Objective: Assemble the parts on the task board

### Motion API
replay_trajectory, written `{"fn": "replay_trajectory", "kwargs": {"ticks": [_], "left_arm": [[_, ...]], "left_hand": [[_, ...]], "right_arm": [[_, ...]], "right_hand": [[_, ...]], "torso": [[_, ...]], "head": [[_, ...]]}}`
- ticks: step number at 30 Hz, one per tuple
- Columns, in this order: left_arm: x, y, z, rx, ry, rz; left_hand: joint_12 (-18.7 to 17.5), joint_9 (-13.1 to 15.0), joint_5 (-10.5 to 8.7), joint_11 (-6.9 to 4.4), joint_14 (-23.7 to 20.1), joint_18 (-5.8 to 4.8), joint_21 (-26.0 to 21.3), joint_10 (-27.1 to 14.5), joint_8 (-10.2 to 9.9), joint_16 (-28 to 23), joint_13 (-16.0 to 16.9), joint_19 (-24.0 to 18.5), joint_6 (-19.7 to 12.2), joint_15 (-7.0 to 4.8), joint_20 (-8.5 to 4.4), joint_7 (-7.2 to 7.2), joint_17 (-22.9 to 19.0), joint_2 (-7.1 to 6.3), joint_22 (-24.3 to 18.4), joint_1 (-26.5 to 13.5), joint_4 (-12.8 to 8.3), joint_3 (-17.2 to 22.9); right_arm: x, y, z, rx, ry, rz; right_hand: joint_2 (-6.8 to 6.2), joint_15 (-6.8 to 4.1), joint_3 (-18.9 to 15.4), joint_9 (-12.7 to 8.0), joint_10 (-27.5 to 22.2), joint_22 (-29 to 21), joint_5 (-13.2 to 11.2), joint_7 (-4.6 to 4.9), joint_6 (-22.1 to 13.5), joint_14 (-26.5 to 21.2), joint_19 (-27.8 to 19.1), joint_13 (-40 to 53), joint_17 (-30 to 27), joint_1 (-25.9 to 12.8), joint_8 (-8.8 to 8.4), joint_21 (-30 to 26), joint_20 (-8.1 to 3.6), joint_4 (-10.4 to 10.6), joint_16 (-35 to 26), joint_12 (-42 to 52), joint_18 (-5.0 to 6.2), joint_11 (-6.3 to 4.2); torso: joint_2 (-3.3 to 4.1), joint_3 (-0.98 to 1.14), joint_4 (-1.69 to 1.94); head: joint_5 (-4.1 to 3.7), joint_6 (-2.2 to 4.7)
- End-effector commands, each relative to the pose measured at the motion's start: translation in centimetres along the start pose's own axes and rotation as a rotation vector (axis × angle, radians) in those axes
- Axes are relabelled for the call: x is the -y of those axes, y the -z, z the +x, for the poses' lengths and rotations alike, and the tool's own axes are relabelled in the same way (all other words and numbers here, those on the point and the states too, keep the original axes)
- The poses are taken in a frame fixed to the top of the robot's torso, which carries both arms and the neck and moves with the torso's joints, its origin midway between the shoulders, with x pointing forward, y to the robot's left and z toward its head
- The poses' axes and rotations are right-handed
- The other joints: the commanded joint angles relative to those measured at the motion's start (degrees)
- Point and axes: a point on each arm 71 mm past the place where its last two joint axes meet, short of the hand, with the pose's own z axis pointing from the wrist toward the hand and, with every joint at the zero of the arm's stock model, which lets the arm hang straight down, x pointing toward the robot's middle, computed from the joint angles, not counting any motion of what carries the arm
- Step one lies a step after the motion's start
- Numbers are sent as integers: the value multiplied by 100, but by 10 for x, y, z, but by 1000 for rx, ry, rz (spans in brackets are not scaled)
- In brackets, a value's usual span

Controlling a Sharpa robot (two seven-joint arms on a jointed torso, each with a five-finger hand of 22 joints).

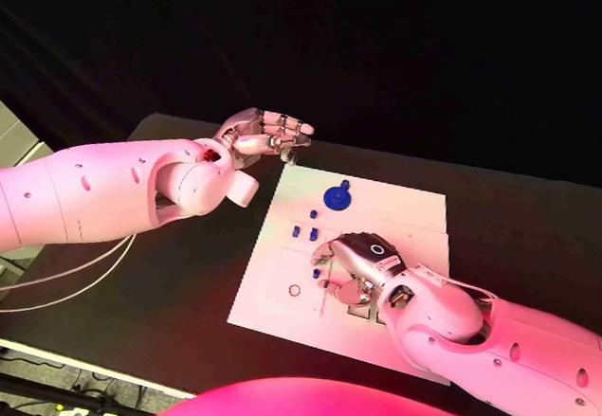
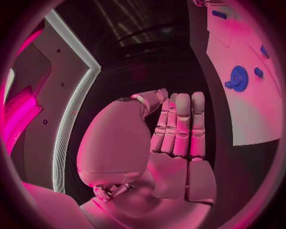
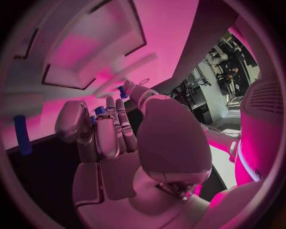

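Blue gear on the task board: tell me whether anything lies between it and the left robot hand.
Nothing visible does. The left robot hand hovers off the board's far corner, and only bare task board separates it from the blue gear.

My left hand (image 1: 265, 132) hangs beyond the task board's (image 1: 397, 206) far left corner; my right hand (image 1: 359, 264) hovers over the board, nearer than the gear (image 1: 338, 196) (small parts (image 1: 304, 232) between them).

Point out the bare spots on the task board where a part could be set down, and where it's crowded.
Free: the task board's far right corner, right of the blue gear, and its near left corner, below the small ring mark. Crowded: the middle, where the right hand works among the small blue pieces. The left hand hangs off the board's far left corner.
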Motion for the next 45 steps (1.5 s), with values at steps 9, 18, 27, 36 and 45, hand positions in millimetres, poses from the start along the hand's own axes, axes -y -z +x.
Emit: {"fn": "replay_trajectory", "kwargs": {"ticks": [9, 18, 27, 36, 45], "left_arm": [[0, 0, 1, -17, 11, -4], [-2, -1, 2, -18, 11, -4], [-2, -1, 2, -21, 11, -6], [-3, -1, 1, -17, 10, -18], [-3, -1, 0, -15, 9, -20]], "left_hand": [[27, -8, 23, -3, -2, 35, -45, -51, -24, -40, 6, 43, -31, 10, 0, -5, -11, 13, -9, -27, 5, -41], [27, -8, 23, -3, -2, 35, -45, -51, -24, -40, 6, 43, -31, 10, 0, -5, -11, 13, -9, -27, 5, -41], [35, -8, 20, -3, -2, 35, -50, -56, -23, -42, 8, 44, -30, 11, 2, -6, -12, 14, -12, -27, 5, -42], [52, -7, 18, -1, -1, 35, -60, -66, -19, -44, 13, 48, -26, 13, 5, -3, -13, 33, -20, -38, 21, -42], [52, -7, 18, -1, -1, 35, -60, -66, -19, -44, 13, 48, -26, 13, 5, -3, -13, 33, -20, -38, 21, -42]], "right_arm": [[23, 28, -36, 65, -50, 74], [74, 43, -73, 32, -40, 186], [95, 44, -76, -7, -8, 229], [98, 43, -69, -69, 6, 249], [94, 39, -64, -95, 1, 237]], "right_hand": [[42, -4, -150, -17, 97, 387, -12, -27, 100, 117, 109, 15, 206, 149, -40, 294, -8, 61, 164, 202, 67, -52], [-71, -37, -262, -73, 155, 550, -14, -107, 4, 220, 254, 14, 433, 110, -175, 691, -50, 138, 347, 337, -4, -87], [8, -22, -851, -98, 5, 564, -9, -176, -63, 215, 263, 13, 420, 285, -275, 682, -38, 248, 368, 384, -6, -69], [94, -8, -1141, -106, -70, 584, -7, -216, -61, 220, 278, 18, 438, 437, -314, 707, -24, 359, 397, 431, -11, -56], [197, -85, -1032, -92, 332, 729, -8, -169, 125, 231, 384, 85, 461, 545, -271, 1054, -83, 500, 431, 590, -67, -152]], "torso": [[-8, -7, -11], [-8, -10, -11], [2, 4, 8], [0, -7, 4], [0, -3, 12]], "head": [[-120, 78], [-277, 147], [-267, 149], [-260, 123], [-246, 120]]}}
